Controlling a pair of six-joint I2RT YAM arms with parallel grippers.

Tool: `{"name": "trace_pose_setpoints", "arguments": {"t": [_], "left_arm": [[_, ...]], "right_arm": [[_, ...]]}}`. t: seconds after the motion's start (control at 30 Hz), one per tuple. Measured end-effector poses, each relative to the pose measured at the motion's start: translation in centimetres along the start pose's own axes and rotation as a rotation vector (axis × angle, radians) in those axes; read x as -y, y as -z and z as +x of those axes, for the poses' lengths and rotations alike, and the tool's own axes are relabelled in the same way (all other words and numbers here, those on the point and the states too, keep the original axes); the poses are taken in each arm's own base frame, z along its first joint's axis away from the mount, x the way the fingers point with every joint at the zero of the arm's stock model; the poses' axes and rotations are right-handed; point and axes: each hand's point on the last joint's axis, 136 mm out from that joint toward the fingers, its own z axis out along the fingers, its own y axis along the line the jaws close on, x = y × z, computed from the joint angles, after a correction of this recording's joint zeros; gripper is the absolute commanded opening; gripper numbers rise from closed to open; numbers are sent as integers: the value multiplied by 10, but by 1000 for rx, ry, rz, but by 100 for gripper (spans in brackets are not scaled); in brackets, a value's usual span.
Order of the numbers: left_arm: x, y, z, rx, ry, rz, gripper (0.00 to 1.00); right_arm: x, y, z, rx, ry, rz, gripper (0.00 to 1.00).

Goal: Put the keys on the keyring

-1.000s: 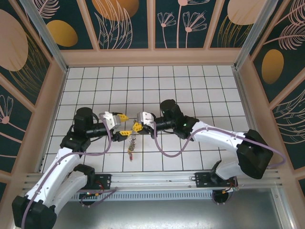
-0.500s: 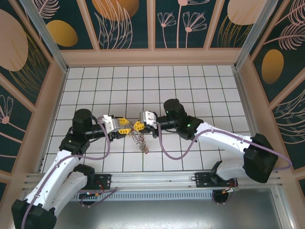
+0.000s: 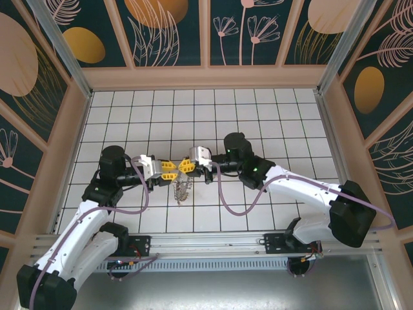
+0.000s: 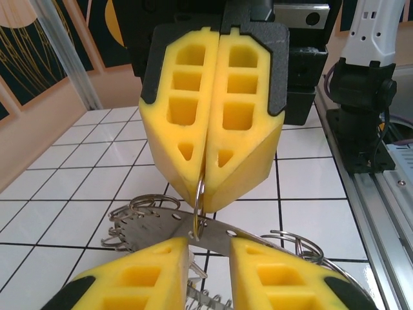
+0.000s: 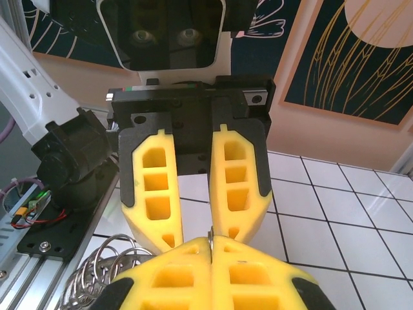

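My right fingers (image 4: 187, 129) are pressed together on the thin edge of the keyring (image 4: 197, 197), which sticks out from their tips and runs towards my other hand. My left fingers (image 4: 135, 284) face them tip to tip and stand a little apart. The ring's edge and a flat metal strip (image 4: 222, 234) sit in or just behind that gap. I see nothing pinched there, though the view is too tight to be sure. From above, the two hands meet nose to nose over the near middle of the white tiled worktop (image 3: 258, 110). The bunch of keys (image 3: 182, 189) and small wire loops hangs just below them. It's too small for me to pick out any coloured heads.

I'd say I'm at the two-handed hold, getting a second grip so the ring can be steadied for threading. Next I'd want the left fingers to close squarely on the ring. They mustn't twist it out of the right-hand pinch or catch the loose loops.
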Motion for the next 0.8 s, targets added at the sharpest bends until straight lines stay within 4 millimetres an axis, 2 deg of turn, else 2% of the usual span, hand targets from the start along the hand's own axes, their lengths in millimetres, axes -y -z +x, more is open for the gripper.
{"name": "trace_pose_setpoints", "arguments": {"t": [0.33, 0.43, 0.53, 0.6, 0.67, 0.8], "left_arm": [[-1, 1, -11, 36, -20, 3, 17], [-1, 1, -11, 39, -16, 5, 12], [-1, 0, -11, 39, -10, 8, 0], [-1, 0, -10, 39, -1, 10, 0], [-1, 0, -9, 36, 3, 11, 0], [0, 0, -5, 19, 9, 14, 0]], "right_arm": [[0, -3, 0, 2, -14, -13, 0], [0, -3, -1, 5, -17, -13, 0], [0, -3, -1, 4, -19, -11, 0], [0, -3, 0, 1, -17, -12, 0], [0, -3, 2, -8, -15, -13, 15], [1, 0, 6, -51, 7, -2, 30]]}}
